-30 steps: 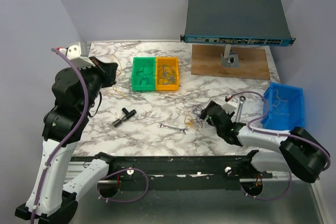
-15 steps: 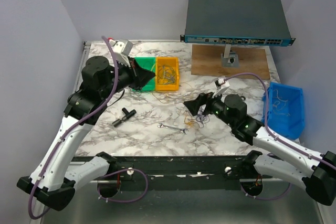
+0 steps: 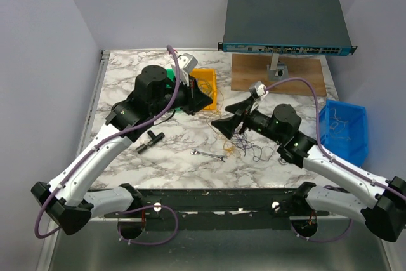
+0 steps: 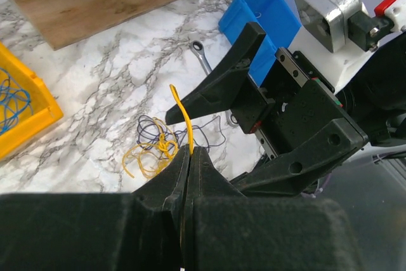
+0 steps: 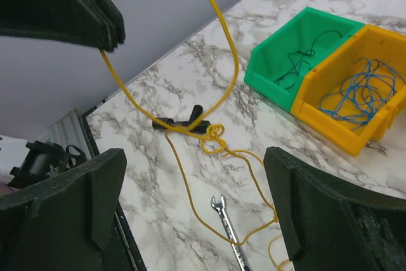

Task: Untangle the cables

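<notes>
The cables (image 3: 244,146) are a small tangle of yellow and dark wire on the marble table (image 3: 127,87), in front of centre. My left gripper (image 3: 207,101) is shut on one end of the yellow cable (image 4: 182,113) and holds it up above the tangle (image 4: 152,150). In the right wrist view the yellow cable (image 5: 219,36) arcs from the left gripper (image 5: 101,26) down to a knot (image 5: 212,138) hanging above the table. My right gripper (image 3: 228,113) is open and empty, just right of the left one, its fingers (image 5: 63,201) either side of the cable below.
A small wrench (image 3: 209,154) and a black T-shaped piece (image 3: 150,140) lie near the front. A yellow bin (image 3: 204,84) and a green bin (image 5: 298,49) hold more wires. A blue bin (image 3: 344,128) stands at the right, with a switch (image 3: 285,23) on a wooden board (image 3: 279,74) behind.
Both arms have swung in toward the centre. The left gripper moved right from over the green bin and now holds the yellow cable up. The right gripper has risen beside it.
</notes>
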You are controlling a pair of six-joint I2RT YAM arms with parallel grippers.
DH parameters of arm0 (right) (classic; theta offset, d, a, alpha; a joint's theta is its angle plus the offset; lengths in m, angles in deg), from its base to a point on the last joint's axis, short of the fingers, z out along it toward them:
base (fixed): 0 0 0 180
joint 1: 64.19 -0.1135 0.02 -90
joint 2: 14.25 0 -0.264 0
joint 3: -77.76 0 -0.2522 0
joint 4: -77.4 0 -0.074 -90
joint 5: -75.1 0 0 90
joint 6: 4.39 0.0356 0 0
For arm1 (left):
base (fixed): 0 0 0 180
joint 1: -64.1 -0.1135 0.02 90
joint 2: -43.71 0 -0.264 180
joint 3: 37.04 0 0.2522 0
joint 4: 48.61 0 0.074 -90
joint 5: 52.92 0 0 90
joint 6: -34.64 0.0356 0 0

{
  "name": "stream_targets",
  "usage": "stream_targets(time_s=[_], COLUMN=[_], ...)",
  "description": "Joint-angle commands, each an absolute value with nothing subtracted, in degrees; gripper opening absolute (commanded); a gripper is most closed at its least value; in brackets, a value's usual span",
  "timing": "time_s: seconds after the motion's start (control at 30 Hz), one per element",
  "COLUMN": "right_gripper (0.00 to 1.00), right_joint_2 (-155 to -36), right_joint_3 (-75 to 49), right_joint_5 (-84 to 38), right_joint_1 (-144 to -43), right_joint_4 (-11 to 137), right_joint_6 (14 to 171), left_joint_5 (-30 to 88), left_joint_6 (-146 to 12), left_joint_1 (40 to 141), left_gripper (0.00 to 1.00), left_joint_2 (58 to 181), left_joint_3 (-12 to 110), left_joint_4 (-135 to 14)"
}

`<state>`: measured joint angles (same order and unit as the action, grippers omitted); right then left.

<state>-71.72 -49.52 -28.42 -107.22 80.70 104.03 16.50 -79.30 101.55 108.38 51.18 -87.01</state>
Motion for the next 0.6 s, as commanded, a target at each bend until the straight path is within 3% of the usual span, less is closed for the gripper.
stream_targets(time_s=[0.0, 0.1, 0.2, 0.23, 0.3, 0.33, 0.4, 0.43, 0.5, 0.57], right_gripper=[0.98, 0.87, 0.67, 0.53, 0.11, 0.01, 0.01, 0.01, 0.01, 0.01], right_joint_2=[-74.48, -75.97, -77.44, -77.84, -78.47, -78.36, -76.88, -75.51, -72.84, -70.81], right_joint_3=[-46.68, -46.37, -45.39, -44.97, -43.75, -43.16, -43.02, -42.90, -41.30, -37.83], right_joint_5=[-33.30, -33.18, -32.13, -32.12, -31.59, -30.22, -26.48, -24.18, -17.75, -9.63], right_joint_1=[-107.43, -107.67, -107.78, -107.76, -107.82, -107.86, -107.82, -107.87, -107.83, -107.79], right_joint_4=[85.16, 86.91, 87.18, 87.20, 86.06, 84.97, 83.55, 82.62, 79.08, 72.77], right_joint_6=[103.63, 104.35, 104.57, 104.60, 104.92, 105.37, 106.36, 106.85, 107.99, 107.86], left_joint_5=[16.38, 16.42, 15.87, 15.29, 14.97, 15.27, 19.00, 20.75, 24.07, 25.99], left_joint_6=[-79.00, -79.09, -79.65, -79.91, -80.52, -80.83, -81.95, -82.18, -82.83, -83.45], left_joint_1=[103.92, 104.81, 105.42, 105.46, 105.48, 105.41, 105.39, 105.38, 105.28, 105.03], left_gripper=[0.00, 0.00, 0.00, 0.00, 0.00, 0.03, 0.46, 0.62, 0.82, 0.92], left_joint_2=[110.31, 111.44, 112.24, 112.35, 112.40, 112.31, 111.56, 110.51, 107.41, 104.14], left_joint_3=[52.81, 53.50, 53.88, 53.99, 54.15, 54.23, 54.03, 53.18, 49.63, 45.13], left_joint_4=[-84.81, -84.71, -84.28, -84.02, -83.58, -83.85, -84.84, -84.56, -81.96, -78.43])
